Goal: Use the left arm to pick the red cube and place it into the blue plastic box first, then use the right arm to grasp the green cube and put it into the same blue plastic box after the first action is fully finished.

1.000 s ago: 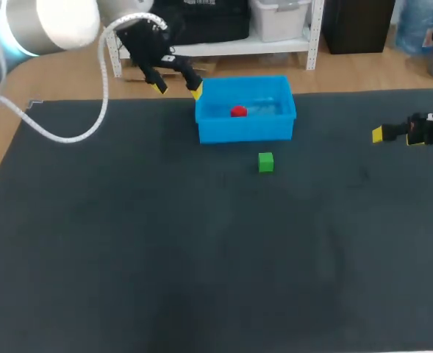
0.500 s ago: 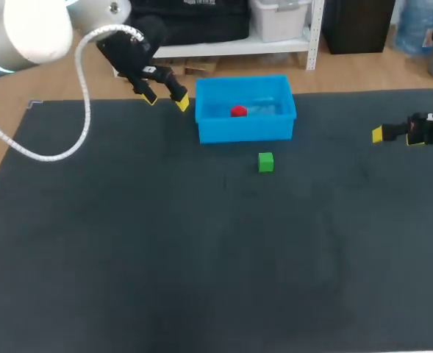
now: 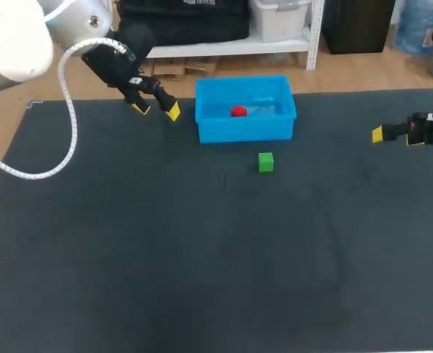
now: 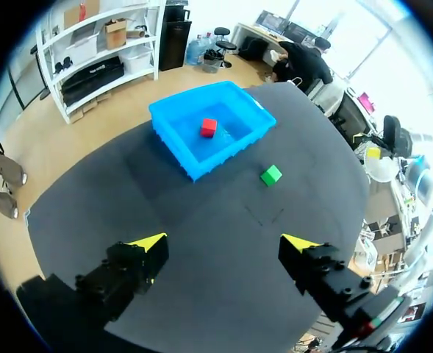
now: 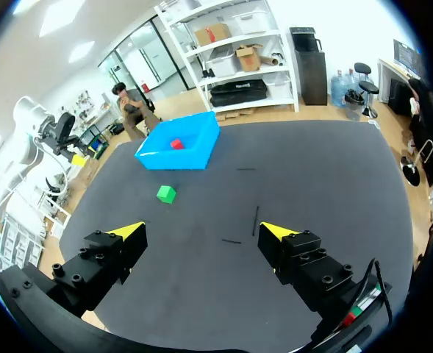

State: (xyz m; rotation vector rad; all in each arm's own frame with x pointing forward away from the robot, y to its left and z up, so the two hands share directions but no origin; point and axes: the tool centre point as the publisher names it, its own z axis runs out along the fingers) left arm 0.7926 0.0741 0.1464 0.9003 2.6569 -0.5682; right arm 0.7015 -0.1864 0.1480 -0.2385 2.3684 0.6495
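The red cube [image 3: 238,112] lies inside the blue plastic box [image 3: 246,129] at the table's far middle; both wrist views also show the cube [image 4: 209,127] [image 5: 176,144] in the box [image 4: 173,132] [image 5: 198,151]. The green cube [image 3: 266,162] sits on the mat just in front of the box, well ahead of each gripper [image 4: 270,175] [image 5: 166,194]. My left gripper [image 3: 156,109] hangs open and empty to the left of the box, its own view [image 4: 225,243] showing the fingers wide apart. My right gripper [image 3: 394,135] stands open and empty near the right edge [image 5: 201,232].
A dark mat [image 3: 201,250] covers the table. My left arm's white cable [image 3: 68,129] loops over the far left corner.
My left gripper has drawn away from the box's left rim, moving left and slightly toward the front. The right arm and both cubes have stayed put.
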